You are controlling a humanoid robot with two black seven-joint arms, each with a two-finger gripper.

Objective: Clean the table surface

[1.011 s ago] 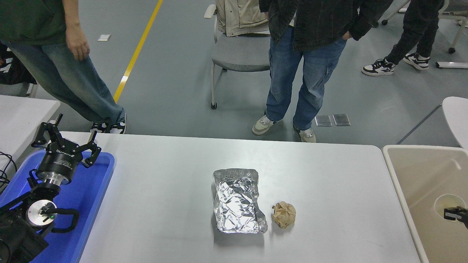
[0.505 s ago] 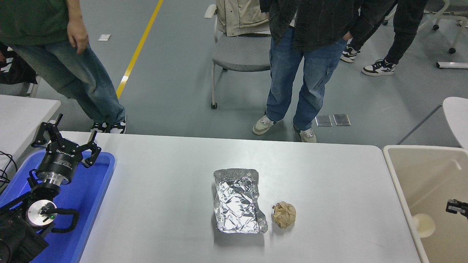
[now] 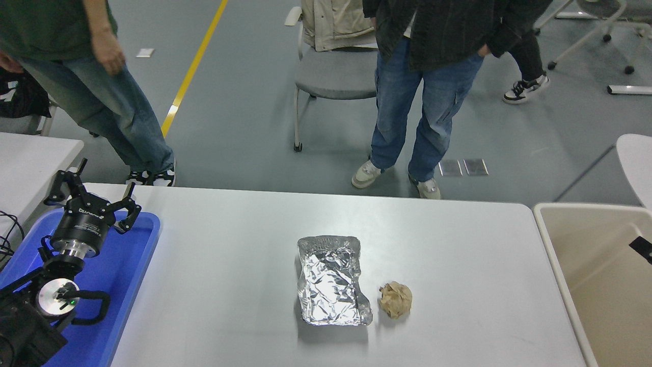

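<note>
- Over the last second the right gripper had drawn back to the right edge above the beige bin, and the pale round item seen in the bin was gone from sight.
- A foil tray and a brown paper wad remained mid-surface, so clearing looked unfinished.
- Its jaws could not be made out; the left gripper, parked over the blue tray, had jaws spread, holding nothing.
</note>
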